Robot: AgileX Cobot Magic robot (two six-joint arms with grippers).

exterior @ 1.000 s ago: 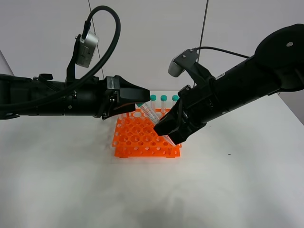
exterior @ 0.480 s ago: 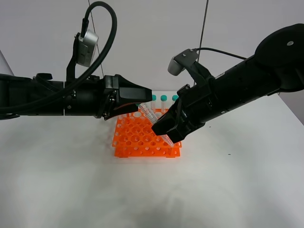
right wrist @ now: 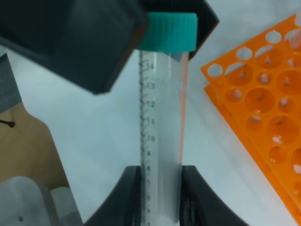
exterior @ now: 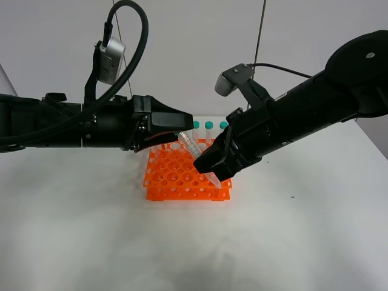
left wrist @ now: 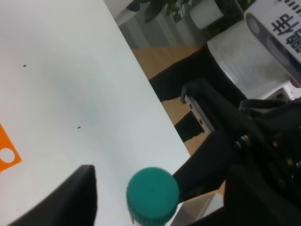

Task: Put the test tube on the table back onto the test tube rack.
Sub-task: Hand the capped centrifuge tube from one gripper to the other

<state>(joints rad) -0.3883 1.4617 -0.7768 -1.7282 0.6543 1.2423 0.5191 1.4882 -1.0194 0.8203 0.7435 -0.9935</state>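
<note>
The test tube [exterior: 194, 148], clear with a teal cap, hangs tilted over the orange test tube rack [exterior: 176, 179], tip down and to the right. My right gripper [exterior: 209, 167] is shut on its lower body; the right wrist view shows the tube [right wrist: 162, 117] clamped between the two fingers. My left gripper [exterior: 183, 128] is open, its jaws on either side of the cap. In the left wrist view the cap [left wrist: 153, 194] sits between the fingers with gaps on both sides. The rack stands on the white table [exterior: 91, 230].
Three more teal-capped tubes [exterior: 209, 125] stand upright in the rack's back row. The rack's holes [right wrist: 263, 108] near the front show no tubes. Both black arms reach in above the rack from either side. The right wrist camera [exterior: 229, 82] sticks up above the right arm.
My left gripper has closed partway around the tube's cap. My right gripper with the tube has hardly moved.
</note>
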